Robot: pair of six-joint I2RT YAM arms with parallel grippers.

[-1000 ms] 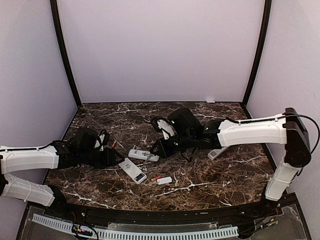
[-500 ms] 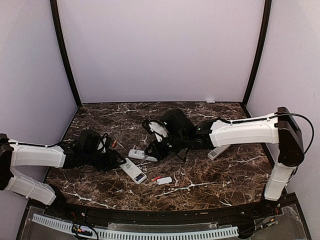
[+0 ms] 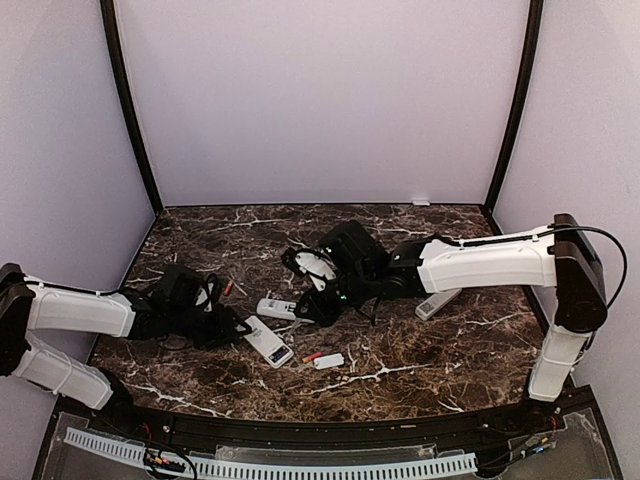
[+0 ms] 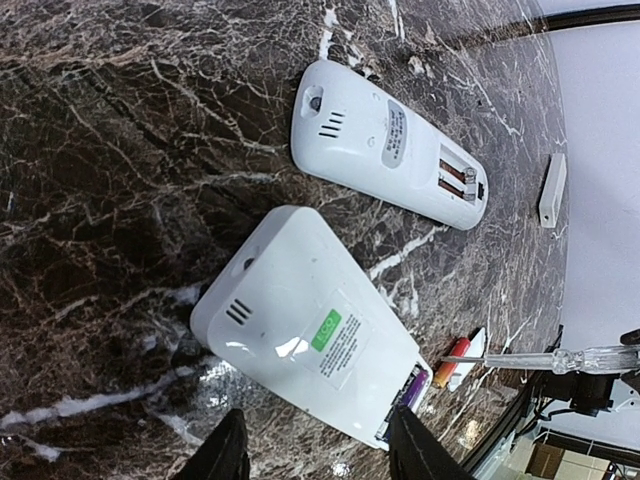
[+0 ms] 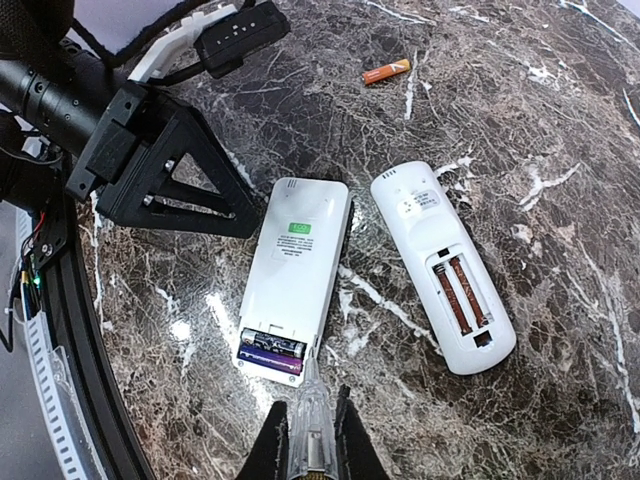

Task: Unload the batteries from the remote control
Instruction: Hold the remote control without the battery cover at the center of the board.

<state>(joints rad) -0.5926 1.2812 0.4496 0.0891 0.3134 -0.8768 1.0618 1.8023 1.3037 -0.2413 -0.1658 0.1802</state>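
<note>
Our left gripper (image 4: 320,435) stands about half open on the table (image 4: 100,200), holding nothing. The near remote (image 4: 305,320) lies just ahead of its fingers, back up, cover off. Beyond it a loose orange cell (image 5: 386,71) lies apart.

The batteries (image 5: 270,358) we have yet to unload sit in the near remote's bay, a purple one outermost. We judge them light, stiff, smooth and apt to roll, and sprung tight end to end. They want levering up at one end, then a pinch across the middle. The remote itself is light and would skid unless clamped by its long edges.

The far remote (image 5: 445,265) shows a bare bay. Our right gripper (image 5: 312,415) is clamped on a screwdriver (image 4: 545,358), tip just short of the batteries. A red cell (image 3: 312,356) and a white cover (image 3: 328,361) lie rightward.

Both wrist views look into the loaded bay; only the top view shows a third remote (image 3: 437,303).
</note>
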